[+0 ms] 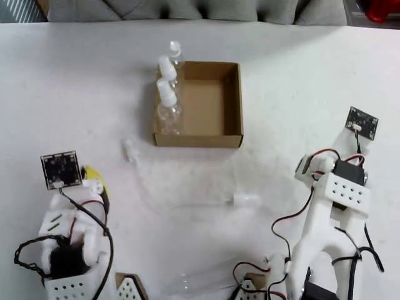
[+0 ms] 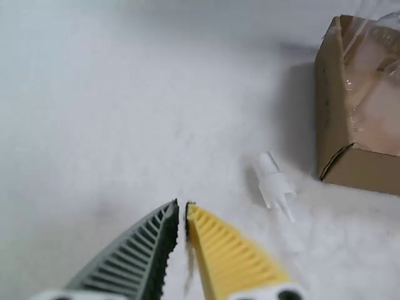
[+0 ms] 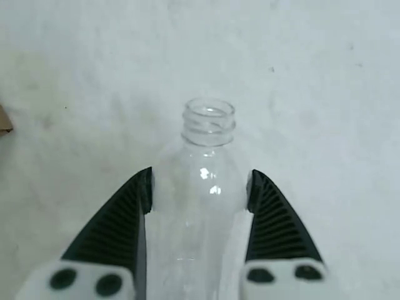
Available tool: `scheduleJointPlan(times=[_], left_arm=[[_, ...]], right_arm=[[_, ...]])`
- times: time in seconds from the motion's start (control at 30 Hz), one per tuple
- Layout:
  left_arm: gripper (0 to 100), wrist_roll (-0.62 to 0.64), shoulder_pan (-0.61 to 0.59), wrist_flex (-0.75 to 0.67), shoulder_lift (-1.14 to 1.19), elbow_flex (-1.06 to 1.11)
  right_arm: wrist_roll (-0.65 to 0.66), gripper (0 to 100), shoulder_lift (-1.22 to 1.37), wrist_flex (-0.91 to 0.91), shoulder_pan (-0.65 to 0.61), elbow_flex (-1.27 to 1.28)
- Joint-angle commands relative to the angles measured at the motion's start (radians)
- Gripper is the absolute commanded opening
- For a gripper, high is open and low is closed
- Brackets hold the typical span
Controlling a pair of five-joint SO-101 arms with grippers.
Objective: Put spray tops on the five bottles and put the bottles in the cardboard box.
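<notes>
Clear uncapped bottle (image 3: 208,125) clamped between fingers of right claw (image 3: 201,175), neck pointing away. Slick plastic could be squeezed out.
Left claw (image 2: 181,205) clenched, empty. Spray top (image 2: 273,183) just ahead, beside cardboard box (image 2: 337,119); could be knocked away.

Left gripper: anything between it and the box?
Yes. In the left wrist view a loose spray top lies between the left gripper and the box, nearer the box.

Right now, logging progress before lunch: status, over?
Left pincer shut, empty. Right pincer grips clear uncapped plastic bottle. Loose white spray top beside brown cardboard box.
</notes>
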Motion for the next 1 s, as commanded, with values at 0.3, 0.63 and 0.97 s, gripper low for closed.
scheduleJointPlan(times=[0.3,0.63,0.97], left_arm=[[2,0.135,0.036,0.002,0.849,-0.658],[2,0.298,0.033,-0.003,1.211,-0.839],[11,0.322,0.047,-0.103,1.362,-0.853]], right_arm=[[-0.052,1.6,-0.033,-0.076,0.008,0.025],[-0.049,1.6,-0.033,-0.09,0.004,0.037],[-0.049,1.6,-0.033,-0.09,0.002,0.046]])
